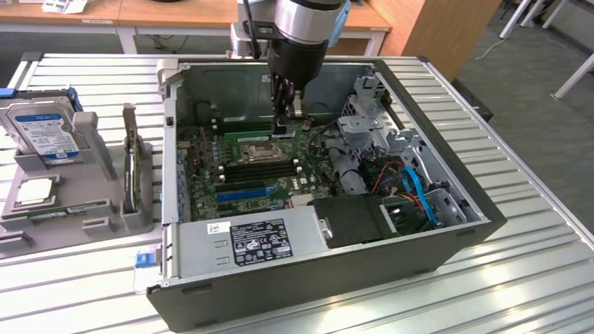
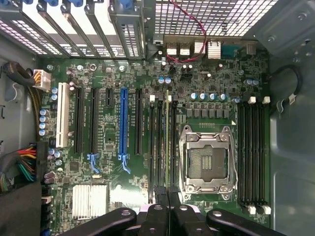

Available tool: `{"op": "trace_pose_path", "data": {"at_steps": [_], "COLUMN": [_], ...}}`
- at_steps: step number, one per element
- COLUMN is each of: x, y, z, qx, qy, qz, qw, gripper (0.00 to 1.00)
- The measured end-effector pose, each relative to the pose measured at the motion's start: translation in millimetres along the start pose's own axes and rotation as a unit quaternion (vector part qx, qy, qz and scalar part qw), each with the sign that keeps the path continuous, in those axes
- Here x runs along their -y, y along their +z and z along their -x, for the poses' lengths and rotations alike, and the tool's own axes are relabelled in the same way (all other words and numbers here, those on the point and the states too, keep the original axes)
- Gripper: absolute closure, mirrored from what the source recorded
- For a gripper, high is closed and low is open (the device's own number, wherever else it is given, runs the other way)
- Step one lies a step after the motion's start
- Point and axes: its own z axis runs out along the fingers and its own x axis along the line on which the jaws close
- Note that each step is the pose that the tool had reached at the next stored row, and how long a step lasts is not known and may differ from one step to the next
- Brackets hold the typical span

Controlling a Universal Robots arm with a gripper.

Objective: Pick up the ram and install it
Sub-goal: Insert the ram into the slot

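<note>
The ram is a thin green stick held on edge by my gripper above the black slots beside the CPU socket, inside the open computer case. In the wrist view the ram runs as a narrow pale-green line between black slots beside the CPU socket. My gripper points straight down with its tips at one end of the stick. From the wrist, the gripper has both fingers pressed together over that end. They pinch the stick.
More black memory slots lie on the socket's other side, and a blue expansion slot is nearby. The power supply, drive cage and cables crowd the case. A hard drive sits in a grey holder on the exterior view's left.
</note>
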Motion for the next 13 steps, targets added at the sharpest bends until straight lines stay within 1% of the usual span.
{"op": "trace_pose_path", "data": {"at_steps": [13], "x": [0.9], "y": [14.5], "z": [-0.4], "qx": [0.0000], "qy": [0.000], "qz": [0.0000], "qw": [1.0000], "gripper": [0.89]}}
